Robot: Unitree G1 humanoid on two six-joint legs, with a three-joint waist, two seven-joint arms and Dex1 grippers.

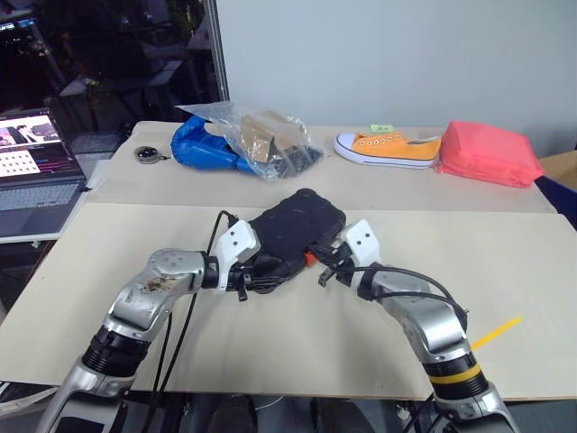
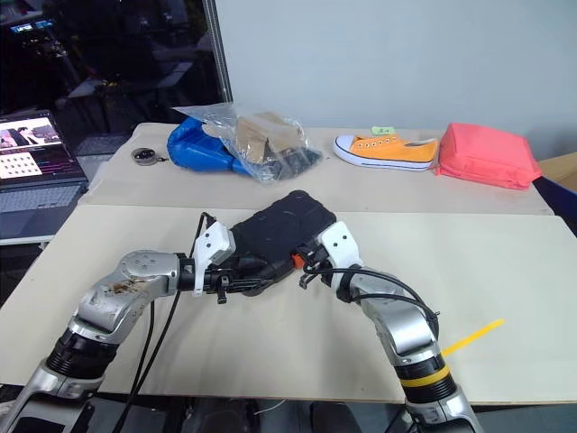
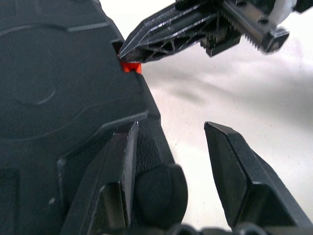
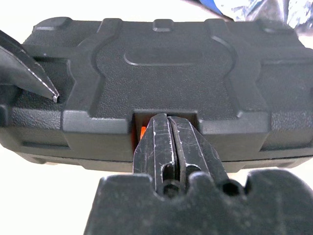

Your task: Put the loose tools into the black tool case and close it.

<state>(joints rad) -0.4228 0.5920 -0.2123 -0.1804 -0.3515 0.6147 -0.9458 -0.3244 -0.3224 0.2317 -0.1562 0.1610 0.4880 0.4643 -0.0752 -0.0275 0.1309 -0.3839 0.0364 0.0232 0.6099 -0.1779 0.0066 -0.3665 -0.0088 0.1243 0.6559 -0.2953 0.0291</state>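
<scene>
Here, closed black tool case [image 1: 293,230], pinched-shut right gripper [image 4: 168,128] at its latch, half-open left gripper [image 1: 257,281] straddling its corner.

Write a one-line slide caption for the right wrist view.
Right gripper, shut, presses its fingertips into the orange latch recess of the closed black tool case.
</scene>
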